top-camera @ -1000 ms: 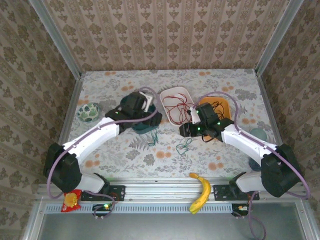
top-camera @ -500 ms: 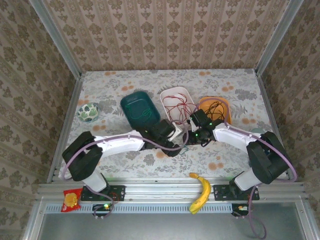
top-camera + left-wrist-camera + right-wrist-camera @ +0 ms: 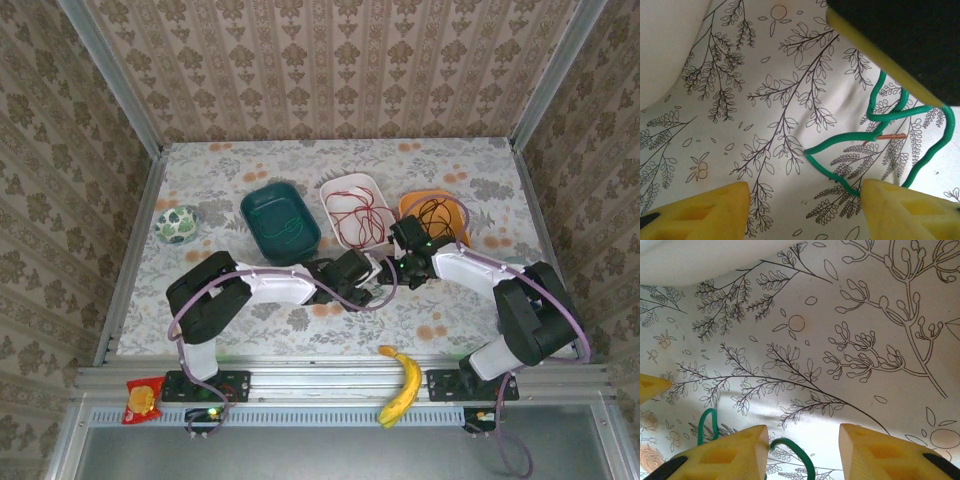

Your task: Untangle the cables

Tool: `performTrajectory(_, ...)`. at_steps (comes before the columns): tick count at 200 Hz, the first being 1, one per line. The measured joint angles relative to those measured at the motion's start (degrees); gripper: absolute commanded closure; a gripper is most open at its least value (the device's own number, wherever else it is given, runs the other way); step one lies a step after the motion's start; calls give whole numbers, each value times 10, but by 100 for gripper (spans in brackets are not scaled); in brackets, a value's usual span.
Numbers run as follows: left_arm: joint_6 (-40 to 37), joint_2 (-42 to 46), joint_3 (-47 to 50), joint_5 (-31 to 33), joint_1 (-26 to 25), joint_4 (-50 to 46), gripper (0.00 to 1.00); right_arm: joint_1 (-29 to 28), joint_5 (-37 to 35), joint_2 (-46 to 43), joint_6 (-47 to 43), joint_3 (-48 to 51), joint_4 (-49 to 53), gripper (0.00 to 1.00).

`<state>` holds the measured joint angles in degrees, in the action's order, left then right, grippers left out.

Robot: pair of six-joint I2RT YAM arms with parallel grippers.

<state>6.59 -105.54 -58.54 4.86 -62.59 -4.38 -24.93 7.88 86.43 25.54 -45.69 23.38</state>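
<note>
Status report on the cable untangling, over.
Left gripper open, low over green cable. Right gripper open, nose to nose with it, same cable at its fingertip. Nothing gripped yet. Grippers crowd each other.

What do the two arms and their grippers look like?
The left arm and right arm have white shells, black joints and a purple-grey hose looping alongside. The left gripper and right gripper carry blocky yellow fingers.

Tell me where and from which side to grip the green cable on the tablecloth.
Probably the sharp bend of the green cable near its bare copper tip, from straight above: it lies flat on the tablecloth, clear of other loops.
</note>
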Motion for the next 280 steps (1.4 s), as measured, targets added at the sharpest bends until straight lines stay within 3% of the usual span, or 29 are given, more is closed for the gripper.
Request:
performTrajectory(41,-4,2,12,-30,9,26,43,0,1,-2,0,1,-4,60)
performTrajectory(70,-3,2,17,-45,14,38,43,0,4,-1,3,1,-9,89)
performTrajectory(87,-2,2,19,-50,16,43,43,2,10,-1,3,1,-15,100)
performTrajectory(103,2,3,24,-51,16,52,43,4,16,-2,3,1,-19,100)
performTrajectory(130,16,34,66,-88,31,79,32,2,40,-32,-1,4,-29,100)
performTrajectory(169,68,154,136,-195,112,129,14,17,111,-111,-2,22,-60,100)
performTrajectory(191,92,207,148,-243,139,157,10,23,151,-132,-2,23,-86,100)
performTrajectory(251,103,230,148,-311,146,168,15,40,249,-135,35,23,-155,100)
performTrajectory(280,111,226,148,-310,147,176,30,51,287,-135,60,23,-186,100)
